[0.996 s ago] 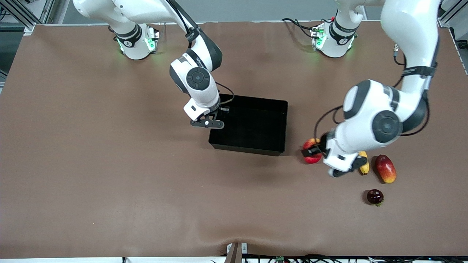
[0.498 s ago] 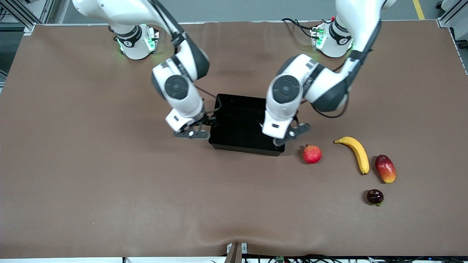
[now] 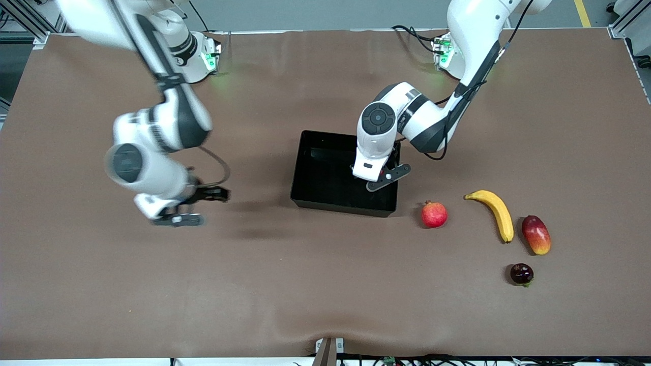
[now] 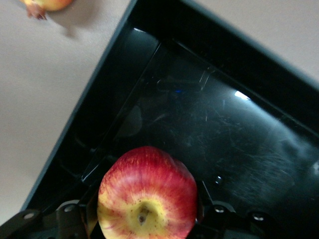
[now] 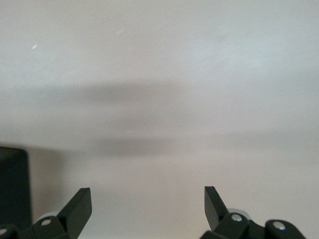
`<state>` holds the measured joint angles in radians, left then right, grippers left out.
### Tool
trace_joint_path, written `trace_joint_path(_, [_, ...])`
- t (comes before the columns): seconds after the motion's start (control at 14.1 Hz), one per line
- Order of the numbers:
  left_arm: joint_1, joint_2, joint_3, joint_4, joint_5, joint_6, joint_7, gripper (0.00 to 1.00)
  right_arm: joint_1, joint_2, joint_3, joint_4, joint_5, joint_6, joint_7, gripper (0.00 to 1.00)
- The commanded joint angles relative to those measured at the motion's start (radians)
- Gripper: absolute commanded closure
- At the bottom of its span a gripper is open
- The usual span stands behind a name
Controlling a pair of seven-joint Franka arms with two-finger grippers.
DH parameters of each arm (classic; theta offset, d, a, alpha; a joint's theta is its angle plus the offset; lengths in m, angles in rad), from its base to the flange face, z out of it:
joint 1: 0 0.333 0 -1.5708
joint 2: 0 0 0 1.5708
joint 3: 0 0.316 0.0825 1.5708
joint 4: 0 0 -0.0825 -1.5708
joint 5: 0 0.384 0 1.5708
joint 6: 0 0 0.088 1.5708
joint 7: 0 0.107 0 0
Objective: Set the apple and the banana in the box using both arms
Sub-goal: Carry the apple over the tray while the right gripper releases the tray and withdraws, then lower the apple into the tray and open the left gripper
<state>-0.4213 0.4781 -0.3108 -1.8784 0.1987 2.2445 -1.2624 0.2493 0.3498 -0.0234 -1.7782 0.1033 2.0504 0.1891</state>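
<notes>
The red and yellow apple [image 4: 147,194] sits stem dimple up between the jaws of my left gripper [image 4: 147,211], which is shut on it. In the front view the left gripper [image 3: 384,178] hangs over the black box [image 3: 346,208], at the box's end toward the left arm, and its wrist hides the apple. The box's glossy floor [image 4: 224,134] lies under the apple. The yellow banana [image 3: 496,213] lies on the table toward the left arm's end. My right gripper [image 3: 198,206] is open over bare table beside the box, with nothing between its fingertips [image 5: 79,201].
A pinkish-red pomegranate [image 3: 434,214] lies between box and banana and also shows in the left wrist view as the pomegranate [image 4: 47,4]. A red-yellow mango [image 3: 535,235] lies beside the banana, and a dark round fruit [image 3: 522,274] is nearer the camera. The box's edge [image 5: 12,184] shows in the right wrist view.
The left arm has carried the apple from over the pomegranate to over the box. The right arm has swung away from the box toward its own end, and its jaws have opened wider.
</notes>
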Motion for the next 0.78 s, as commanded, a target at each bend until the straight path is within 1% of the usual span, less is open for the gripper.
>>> trace_joint_path(0.0, [-0.005, -0.026, 0.002, -0.085, 0.048, 0.114, -0.046, 1.0, -0.073, -0.11, 0.017, -0.02, -0.008, -0.05, -0.071, 0.0])
trace_joint_path(0.07, [-0.005, -0.02, 0.002, -0.102, 0.048, 0.151, -0.048, 1.0, -0.097, -0.142, 0.017, -0.017, -0.028, -0.077, -0.071, 0.0])
trace_joint_path(0.21, [-0.002, -0.009, 0.004, -0.131, 0.048, 0.216, -0.048, 1.0, -0.151, -0.202, 0.017, -0.017, -0.095, -0.119, -0.072, 0.0])
trace_joint_path(0.28, [-0.001, -0.003, 0.004, -0.145, 0.048, 0.245, -0.048, 1.0, -0.181, -0.225, 0.019, -0.017, -0.112, -0.142, -0.074, 0.0])
trace_joint_path(0.43, [0.004, 0.019, 0.005, -0.15, 0.048, 0.273, -0.048, 1.0, -0.231, -0.276, 0.019, -0.015, -0.113, -0.205, -0.071, 0.0])
trace_joint_path(0.5, [0.004, 0.023, 0.006, -0.147, 0.048, 0.273, -0.048, 0.89, -0.24, -0.3, 0.017, -0.014, -0.113, -0.237, -0.071, 0.0])
trace_joint_path(0.57, [0.006, 0.023, 0.006, -0.146, 0.048, 0.273, -0.048, 0.34, -0.249, -0.322, 0.016, -0.003, -0.113, -0.277, -0.071, 0.0])
trace_joint_path(0.64, [0.012, 0.022, 0.007, -0.146, 0.048, 0.273, -0.048, 0.0, -0.267, -0.327, 0.023, 0.028, -0.11, -0.333, -0.071, 0.0])
trace_joint_path(0.71, [0.019, 0.02, 0.007, -0.146, 0.05, 0.271, -0.048, 0.0, -0.28, -0.324, 0.02, 0.081, -0.1, -0.393, -0.072, 0.0])
